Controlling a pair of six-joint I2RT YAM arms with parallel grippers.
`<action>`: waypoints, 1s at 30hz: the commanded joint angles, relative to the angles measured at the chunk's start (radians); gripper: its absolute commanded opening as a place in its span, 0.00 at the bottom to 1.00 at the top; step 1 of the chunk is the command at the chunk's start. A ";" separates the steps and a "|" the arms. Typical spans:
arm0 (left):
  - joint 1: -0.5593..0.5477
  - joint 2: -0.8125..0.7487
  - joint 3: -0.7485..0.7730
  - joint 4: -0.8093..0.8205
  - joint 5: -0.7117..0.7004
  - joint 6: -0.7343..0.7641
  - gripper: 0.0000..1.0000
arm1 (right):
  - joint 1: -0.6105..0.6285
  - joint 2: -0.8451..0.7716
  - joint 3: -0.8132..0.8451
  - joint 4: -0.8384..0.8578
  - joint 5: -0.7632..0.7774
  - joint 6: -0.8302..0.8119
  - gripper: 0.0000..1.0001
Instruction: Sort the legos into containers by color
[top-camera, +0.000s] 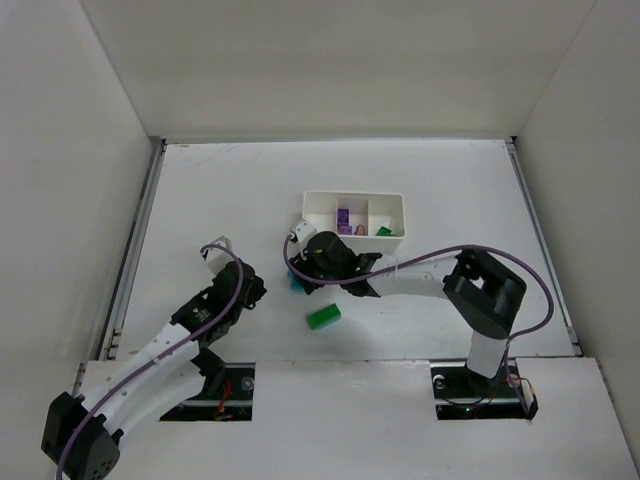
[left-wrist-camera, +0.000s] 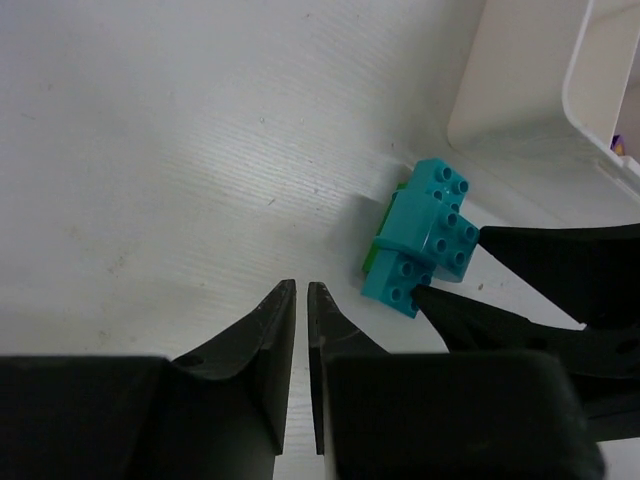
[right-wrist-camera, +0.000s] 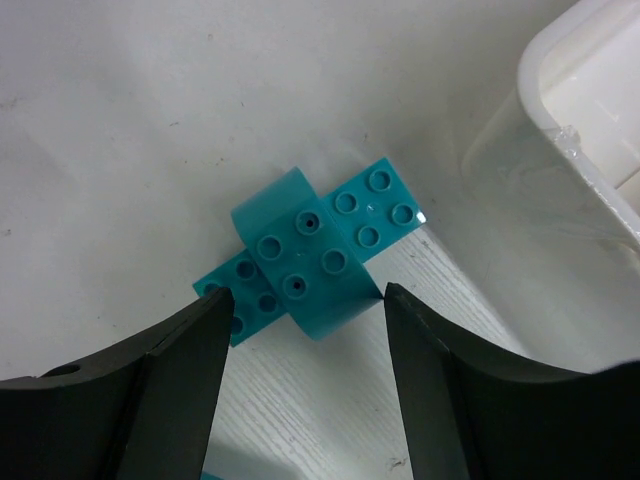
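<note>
A stack of cyan legos (right-wrist-camera: 310, 250) lies on the table just left of the white tray (right-wrist-camera: 590, 130). My right gripper (right-wrist-camera: 305, 295) is open, a fingertip on each side of the stack's near end. The left wrist view shows the same cyan stack (left-wrist-camera: 425, 235) with a green edge (left-wrist-camera: 376, 252) under it and the right gripper's black fingers (left-wrist-camera: 540, 260) at it. My left gripper (left-wrist-camera: 302, 290) is shut and empty, a little left of the stack. From above, the tray (top-camera: 400, 205) holds a purple lego (top-camera: 344, 220) in the middle compartment and a green one (top-camera: 384, 231) in the right. A loose green lego (top-camera: 323, 317) lies in front of the right gripper (top-camera: 305, 270).
The tray's left compartment (top-camera: 320, 212) shows no brick. White walls enclose the table on the left, back and right. My left gripper (top-camera: 250, 290) sits close to the right gripper's left side.
</note>
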 joint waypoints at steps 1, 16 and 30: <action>0.002 0.011 0.024 -0.024 0.026 -0.027 0.08 | -0.015 0.020 0.045 0.042 -0.050 0.004 0.64; -0.028 -0.124 -0.077 0.091 0.067 -0.055 0.50 | -0.028 -0.021 0.008 0.130 -0.058 0.119 0.28; 0.027 -0.174 -0.149 0.172 0.109 -0.082 0.49 | 0.006 -0.052 0.034 0.066 0.006 -0.042 0.74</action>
